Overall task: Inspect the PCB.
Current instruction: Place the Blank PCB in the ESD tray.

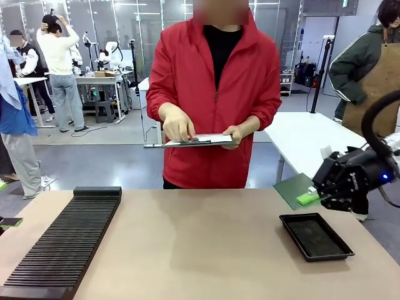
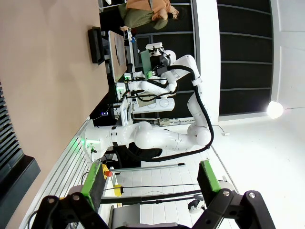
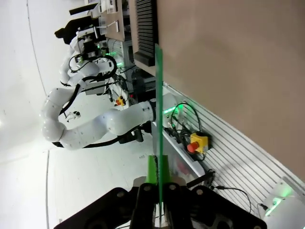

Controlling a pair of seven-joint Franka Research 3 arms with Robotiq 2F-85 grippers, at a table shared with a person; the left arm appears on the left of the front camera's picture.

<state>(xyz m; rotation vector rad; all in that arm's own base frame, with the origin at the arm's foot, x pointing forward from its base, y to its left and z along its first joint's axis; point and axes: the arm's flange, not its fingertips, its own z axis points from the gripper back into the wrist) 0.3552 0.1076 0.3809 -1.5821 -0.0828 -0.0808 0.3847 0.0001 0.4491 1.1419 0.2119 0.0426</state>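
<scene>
The PCB (image 1: 292, 188), a thin green board, hangs in the air off the table's right edge, above and left of the black tray (image 1: 315, 236). My right gripper (image 1: 315, 197) is shut on the board's near edge. In the right wrist view the PCB (image 3: 158, 109) stands edge-on, rising from between the shut green pads of the right gripper (image 3: 157, 177). Above the far left edge of the table hangs my left gripper (image 1: 9, 222). In its own view the left gripper (image 2: 150, 183) stands open and holds nothing, and the PCB (image 2: 145, 58) shows far off in the other arm.
A long black slotted rack (image 1: 62, 247) lies along the table's left side. A person in a red jacket stands at the far side, both hands on a white-papered clipboard (image 1: 203, 140). The tan table (image 1: 200, 250) lies bare between rack and tray.
</scene>
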